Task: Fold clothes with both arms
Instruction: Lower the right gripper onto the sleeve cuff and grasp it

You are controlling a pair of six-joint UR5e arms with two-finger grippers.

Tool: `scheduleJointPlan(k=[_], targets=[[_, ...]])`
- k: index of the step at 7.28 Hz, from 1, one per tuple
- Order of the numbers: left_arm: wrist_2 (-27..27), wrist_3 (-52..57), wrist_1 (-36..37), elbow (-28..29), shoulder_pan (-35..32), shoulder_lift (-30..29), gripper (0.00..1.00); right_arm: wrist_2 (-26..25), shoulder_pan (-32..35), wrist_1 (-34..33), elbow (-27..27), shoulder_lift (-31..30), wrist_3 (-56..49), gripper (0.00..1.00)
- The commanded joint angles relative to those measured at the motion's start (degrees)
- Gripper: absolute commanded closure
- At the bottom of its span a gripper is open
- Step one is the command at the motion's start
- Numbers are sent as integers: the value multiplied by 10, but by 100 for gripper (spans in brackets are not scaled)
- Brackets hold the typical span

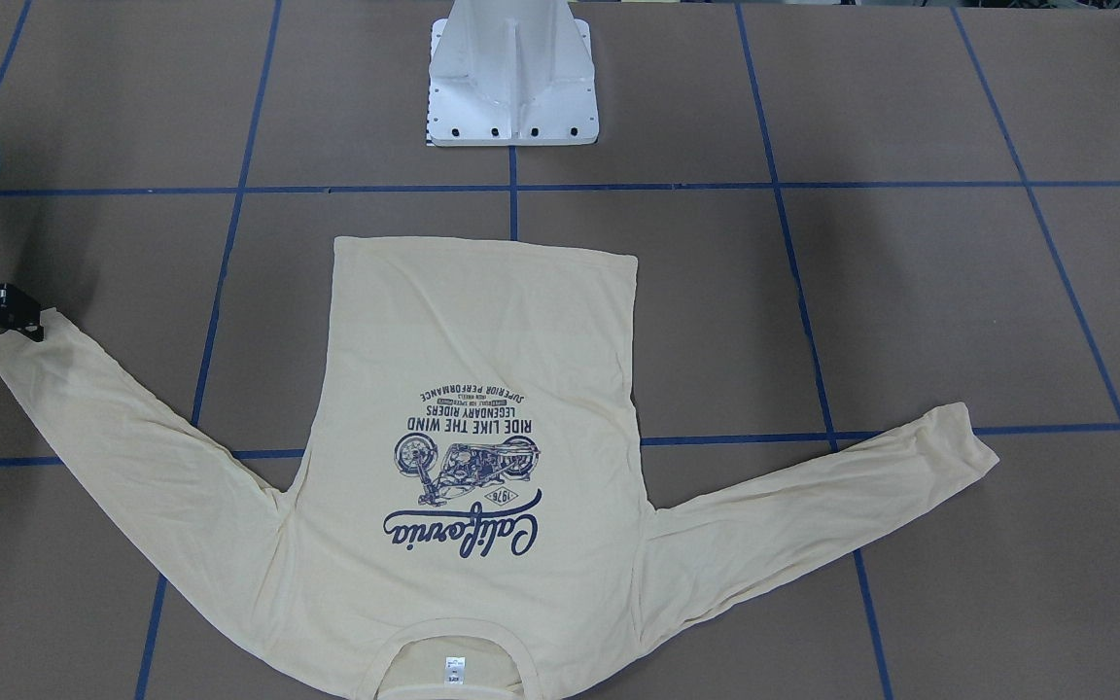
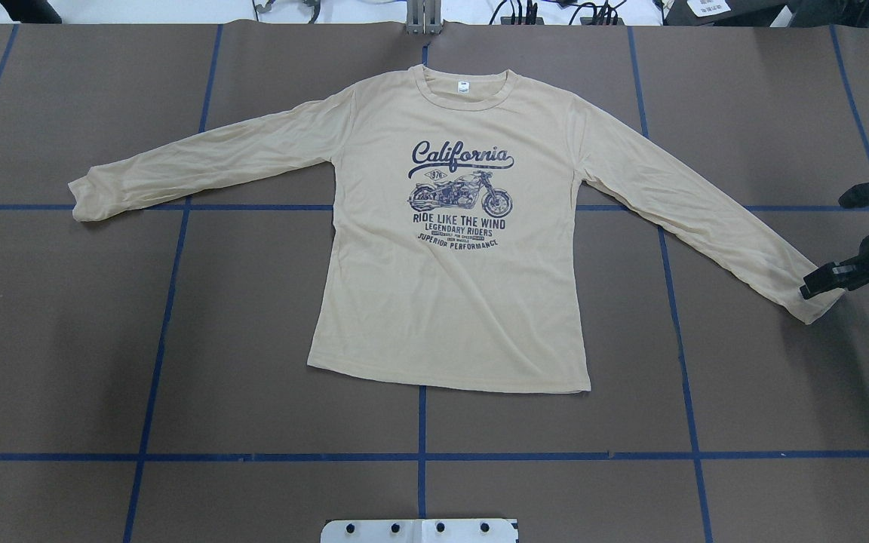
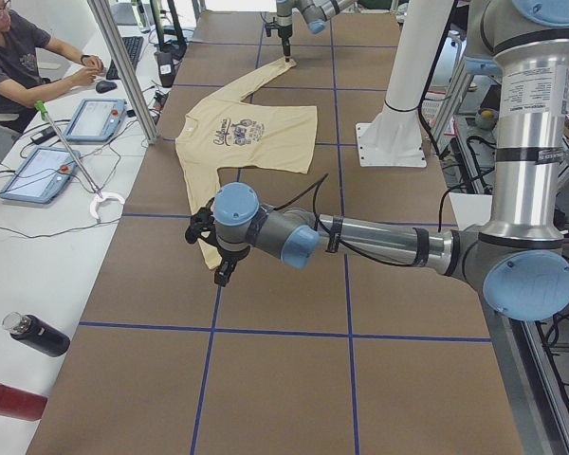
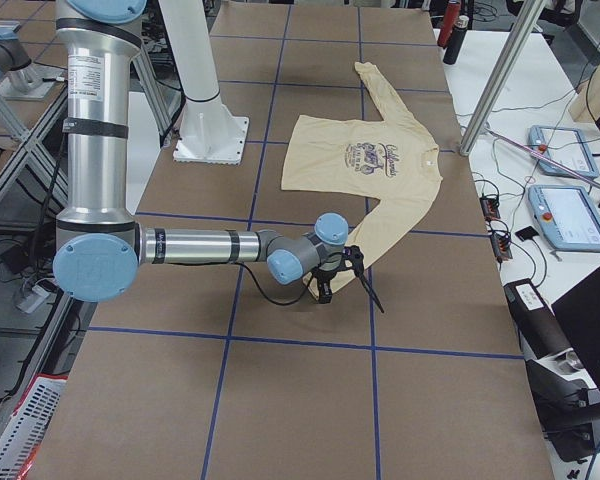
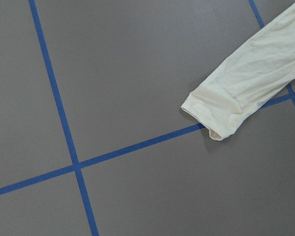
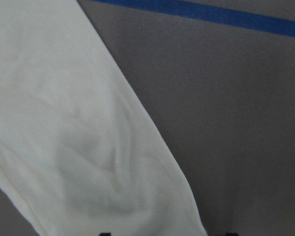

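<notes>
From above, the T-shirt lies flat and face up in the middle of the table. Both sleeves are spread out, the collar is on the far side from the robot, and the hem is nearest it. That view shows only the right gripper, and the left one is outside it. The side camera on the robot's left shows the left gripper hanging over the table near the other cuff. Its own wrist camera shows that cuff lying across a blue tape line and none of its fingers, but the gripper is fully open.

The navy print reads "California", "1976", "RIDE LIKE THE WIND", "LEGENDARY RIDERS" and "SUPERIOR PERFORMANCE", with a motorcycle in the middle. The white neck label is too small to read.

The right gripper sits at the very end of the right sleeve. Its wrist camera shows two dark fingertips set apart at the bottom edge with the sleeve's end between them. The jaws are spread and hold nothing.
</notes>
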Motion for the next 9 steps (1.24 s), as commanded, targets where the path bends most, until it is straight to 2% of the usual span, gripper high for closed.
scheduleJointPlan(k=[1,2,3,4,9], targets=[[0,0,1,-1,0,0,0,1,0,-1,-3,2,0,30],[-1,0,1,-2,0,0,0,0,0,-2,-3,2,0,30],[-1,0,1,-5,-1,0,0,2,0,-2,-3,2,0,36],[-8,0,2,-9,-1,1,0,2,0,-2,-2,1,0,38],[-12,0,6,-16,-1,1,0,1,0,-6,-12,0,0,41]])
